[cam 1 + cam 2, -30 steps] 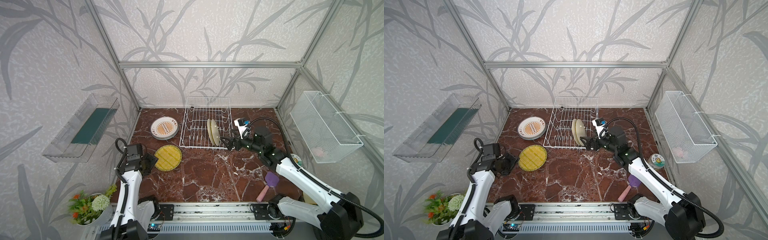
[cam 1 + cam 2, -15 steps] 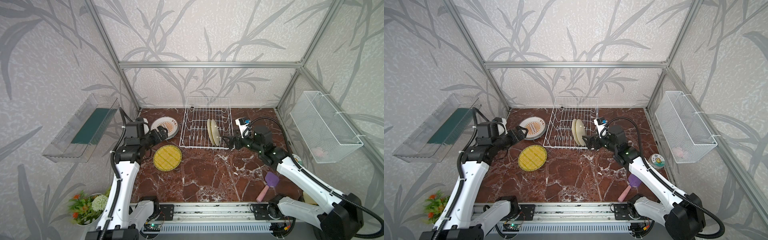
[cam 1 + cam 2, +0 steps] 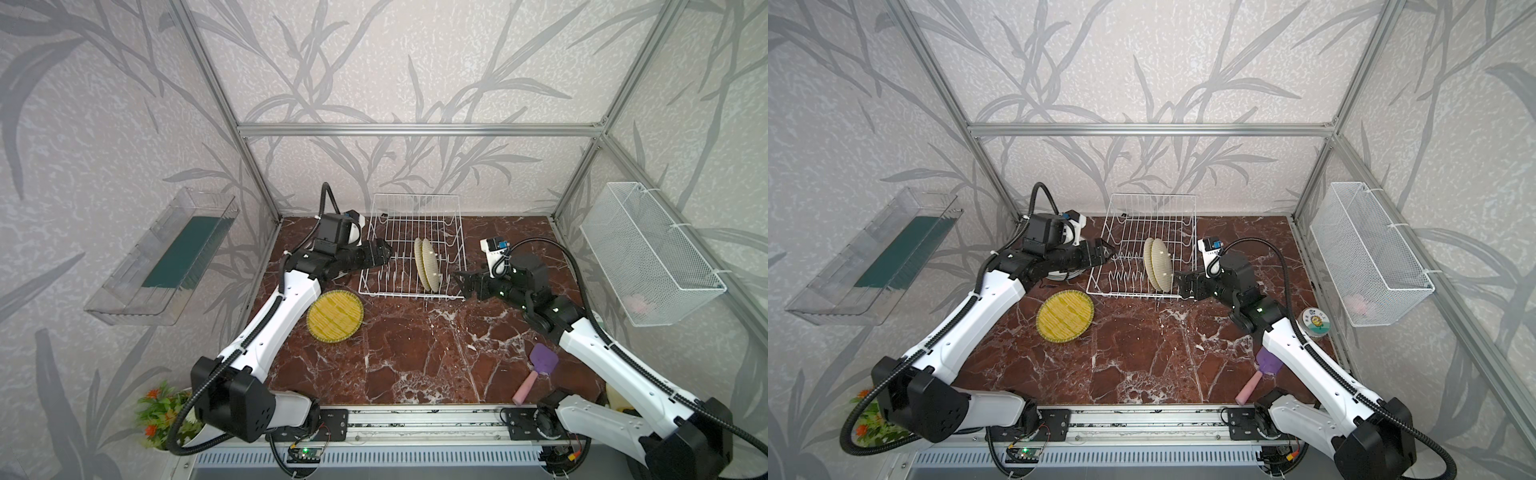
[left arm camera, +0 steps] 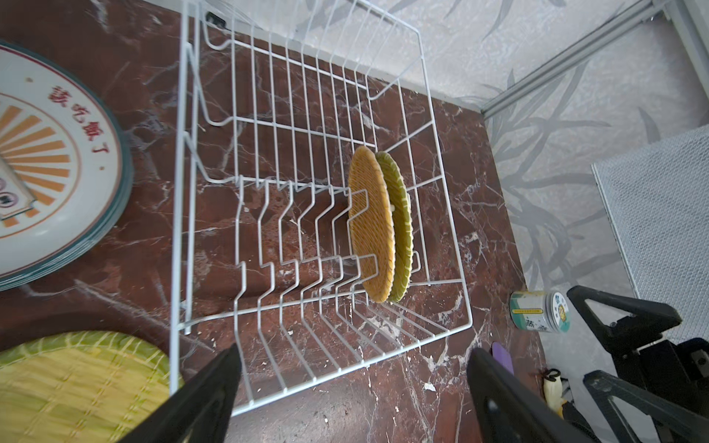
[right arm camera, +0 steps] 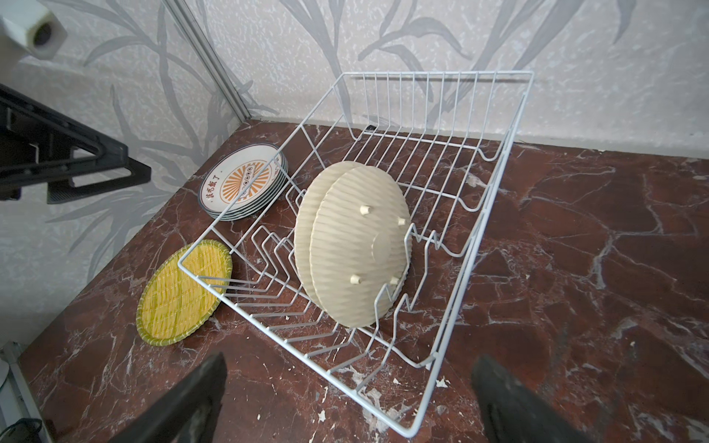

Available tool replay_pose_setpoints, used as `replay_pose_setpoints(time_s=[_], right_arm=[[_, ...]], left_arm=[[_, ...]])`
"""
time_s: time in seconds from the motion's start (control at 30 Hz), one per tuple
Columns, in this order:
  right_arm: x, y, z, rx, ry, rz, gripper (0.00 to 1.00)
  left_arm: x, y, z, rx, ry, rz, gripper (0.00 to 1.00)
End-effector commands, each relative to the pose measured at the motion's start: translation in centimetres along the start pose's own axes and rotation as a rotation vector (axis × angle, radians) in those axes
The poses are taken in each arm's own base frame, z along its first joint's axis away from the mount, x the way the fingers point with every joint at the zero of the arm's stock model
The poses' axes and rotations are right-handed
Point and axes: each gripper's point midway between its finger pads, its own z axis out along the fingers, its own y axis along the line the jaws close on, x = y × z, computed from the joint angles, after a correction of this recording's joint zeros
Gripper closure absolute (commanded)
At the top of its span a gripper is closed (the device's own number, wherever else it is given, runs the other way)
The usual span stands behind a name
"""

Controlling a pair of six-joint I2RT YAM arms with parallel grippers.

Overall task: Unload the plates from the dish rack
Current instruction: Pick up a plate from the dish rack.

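The white wire dish rack (image 3: 399, 232) (image 3: 1133, 232) stands at the back of the marble table. Two yellow woven plates (image 3: 427, 266) (image 3: 1158, 268) (image 4: 378, 226) (image 5: 356, 253) stand upright in its right end. A third yellow plate (image 3: 335, 316) (image 5: 184, 295) lies flat in front of the rack's left corner. A stack of white sunburst plates (image 4: 50, 161) (image 5: 245, 184) sits left of the rack, mostly under my left arm in both top views. My left gripper (image 3: 384, 251) (image 4: 355, 351) hovers open and empty at the rack's left side. My right gripper (image 3: 459, 282) (image 5: 351, 358) is open and empty at the rack's front right corner.
A white mesh basket (image 3: 648, 253) hangs on the right wall and a clear tray (image 3: 166, 253) on the left wall. A purple spatula with a pink handle (image 3: 540, 370) and a small jar (image 3: 1315, 322) lie near the right arm. Flowers (image 3: 162, 411) stand front left.
My left arm has swung from the front left, near the flat yellow plate, back to the rack's left side, and its jaws have opened wider. The right arm has barely moved.
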Motion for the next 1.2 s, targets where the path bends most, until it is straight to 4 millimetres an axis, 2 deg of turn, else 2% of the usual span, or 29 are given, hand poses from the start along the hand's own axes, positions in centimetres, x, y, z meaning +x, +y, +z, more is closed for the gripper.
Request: replay_pose_setpoints(time_s=[0.0, 0.2, 0.37, 0.57, 0.8, 1.17], right_arm=[[-0.7, -0.4, -0.7, 0.024, -0.025, 0.029, 0.01], [-0.1, -0.8, -0.8, 0.024, -0.029, 0.039, 0.01], [0.2, -1.5, -0.7, 0.043, -0.028, 0.035, 0.01], [-0.1, -2.0, -1.1, 0.061, -0.039, 0.022, 0.01], [-0.2, -2.2, -1.3, 0.066, -0.043, 0.019, 0.01], [-0.2, -2.5, -1.1, 0.071, -0.039, 0.020, 0.01]], left_arm=[[-0.1, -1.6, 2.0, 0.032, 0.023, 0.044, 0.09], [0.9, -2.8, 6.5, 0.048, 0.095, 0.069, 0.17], [0.6, -2.7, 9.0, 0.035, 0.128, 0.065, 0.29], [0.9, -2.8, 11.4, 0.053, 0.166, 0.050, 0.35], [1.3, -2.9, 13.3, 0.069, 0.196, 0.032, 0.46], [1.5, -2.8, 14.9, 0.067, 0.227, 0.016, 0.60]])
